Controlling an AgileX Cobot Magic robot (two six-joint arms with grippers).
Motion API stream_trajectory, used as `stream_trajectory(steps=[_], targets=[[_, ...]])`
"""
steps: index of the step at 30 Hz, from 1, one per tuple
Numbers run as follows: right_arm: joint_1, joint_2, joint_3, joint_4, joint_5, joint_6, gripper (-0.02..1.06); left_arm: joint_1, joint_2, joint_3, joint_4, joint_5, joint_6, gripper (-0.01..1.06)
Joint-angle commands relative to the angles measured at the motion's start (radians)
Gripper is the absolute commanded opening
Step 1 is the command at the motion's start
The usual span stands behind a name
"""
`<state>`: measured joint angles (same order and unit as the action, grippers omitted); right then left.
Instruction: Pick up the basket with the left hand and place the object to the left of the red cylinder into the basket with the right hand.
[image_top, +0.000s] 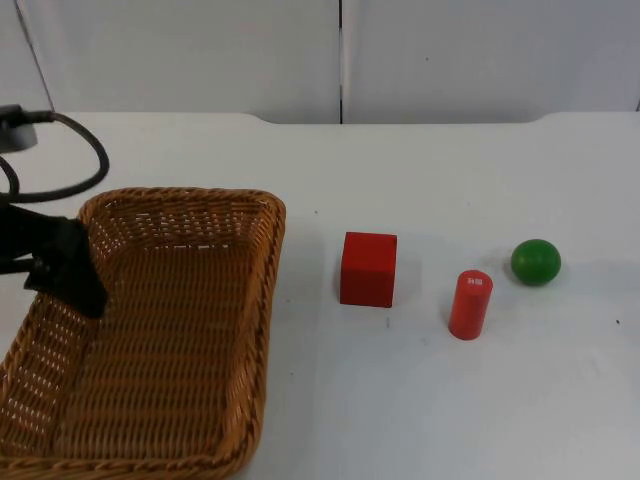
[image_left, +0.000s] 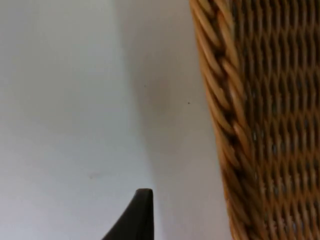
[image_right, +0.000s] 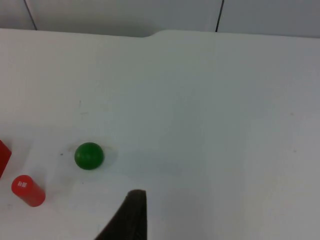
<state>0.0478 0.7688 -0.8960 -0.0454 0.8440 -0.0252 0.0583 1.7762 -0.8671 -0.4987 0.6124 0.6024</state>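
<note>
Left gripper: my left gripper (image_top: 68, 268) sits at the left rim of the wicker basket (image_top: 240, 330), at the far left of the table as seen from above. I cannot tell how it stands or whether it grips the rim; my left wrist camera sees one black fingertip (image_left: 134, 217) over bare table, apart from the woven wall of the basket (image_left: 260, 120).

Basket: a large, rectangular, honey-brown woven tray, open side up, holding nothing (its near edge runs off the overhead view).

Table: a white table top (image_top: 450, 170) ending at a grey partition wall (image_top: 200, 50) at the back.

Red cube: a red cube (image_top: 368, 268) stands on the table just right of the basket, apart from it. It is the thing directly left of the cylinder. A sliver of it (image_right: 3, 157) shows at the edge of my right wrist view.

Red cylinder: a small red cylinder (image_top: 470, 304) stands upright near the cube's right, slightly closer to the front, with a white mark on its top face. My right wrist camera sees it (image_right: 28, 190) too.

Green ball: a green ball (image_top: 536, 261) lies right of the cylinder and a little further back, not touching it (image_right: 89, 156).

Right gripper: one black fingertip (image_right: 127, 217) hangs above bare table, near the ball (I cannot tell how wide this gripper stands).
</note>
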Motion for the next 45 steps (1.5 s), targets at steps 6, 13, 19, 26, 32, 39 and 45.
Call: stream_trajectory(steps=[6,13,19,26,32,39,45], targets=[[-0.004,-0.006,-0.007,0.003,-0.01,-0.011,1.05,0.001,0.078,-0.046,-0.02,-0.025,0.031,1.05],[-0.004,-0.006,-0.007,0.004,-0.01,-0.011,1.05,0.001,0.134,-0.058,-0.104,-0.027,0.114,1.05],[-0.004,-0.006,-0.007,0.004,-0.01,-0.011,1.05,0.001,0.166,-0.057,-0.119,-0.048,0.123,1.02],[-0.004,-0.006,-0.007,0.004,-0.01,-0.011,1.05,0.001,0.189,-0.057,-0.135,-0.05,0.123,0.84],[-0.004,-0.006,-0.007,0.004,-0.01,-0.011,1.05,0.001,0.189,-0.057,-0.149,-0.046,0.113,0.6],[-0.004,-0.006,-0.007,0.003,-0.011,-0.013,1.05,0.001,0.189,-0.057,-0.172,-0.038,0.096,0.15],[-0.004,-0.006,-0.007,0.003,-0.011,-0.013,1.05,0.001,0.188,-0.057,-0.185,-0.021,0.063,0.0]])
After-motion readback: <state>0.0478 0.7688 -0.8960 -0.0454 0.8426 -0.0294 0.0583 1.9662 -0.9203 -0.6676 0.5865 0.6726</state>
